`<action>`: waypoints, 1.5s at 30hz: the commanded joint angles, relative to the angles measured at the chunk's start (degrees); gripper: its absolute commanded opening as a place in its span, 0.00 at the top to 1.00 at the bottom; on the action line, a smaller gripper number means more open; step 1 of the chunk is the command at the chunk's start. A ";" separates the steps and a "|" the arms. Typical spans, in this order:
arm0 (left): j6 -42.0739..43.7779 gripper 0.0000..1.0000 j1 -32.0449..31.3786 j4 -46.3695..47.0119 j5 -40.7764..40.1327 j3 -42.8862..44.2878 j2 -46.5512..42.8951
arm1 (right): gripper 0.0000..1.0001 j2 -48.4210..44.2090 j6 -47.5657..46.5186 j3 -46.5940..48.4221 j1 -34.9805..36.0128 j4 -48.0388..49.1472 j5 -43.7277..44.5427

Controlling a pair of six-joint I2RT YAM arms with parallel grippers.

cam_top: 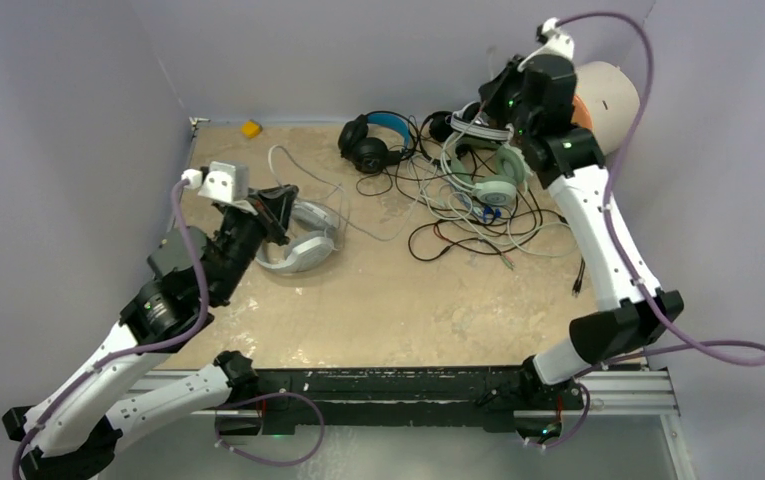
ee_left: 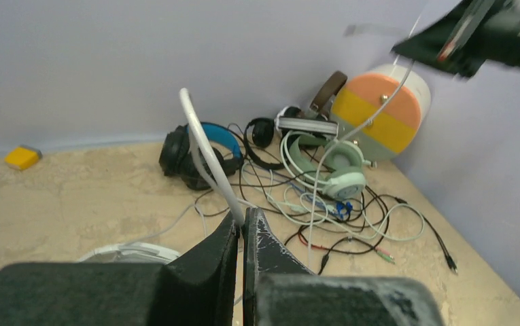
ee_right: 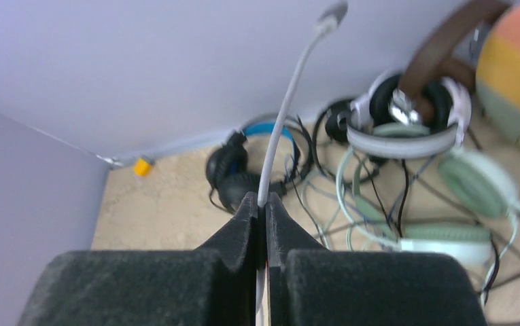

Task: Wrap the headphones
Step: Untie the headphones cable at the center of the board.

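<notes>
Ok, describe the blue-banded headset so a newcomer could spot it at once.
Look at the tangle of headphones along the far edge of the table. At the pile's left end sits a black headset. It alone has a bright blue headband.

White-grey headset [cam_top: 308,250] half hidden under left gripper [cam_top: 283,208]; cream cylinder [cam_top: 613,95] behind right arm [cam_top: 598,220].

Headphones [cam_top: 499,187] tangled rear rt – white-grey pair [cam_top: 305,250] apart.

High overhead, 2 low wrist views, sharing headphones [cam_top: 498,188]
</notes>
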 commanded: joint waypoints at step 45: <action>3.76 1.00 0.15 5.07 -7.46 -3.47 -4.47 | 1.00 -24.30 -6.65 -29.15 3.37 3.48 -62.48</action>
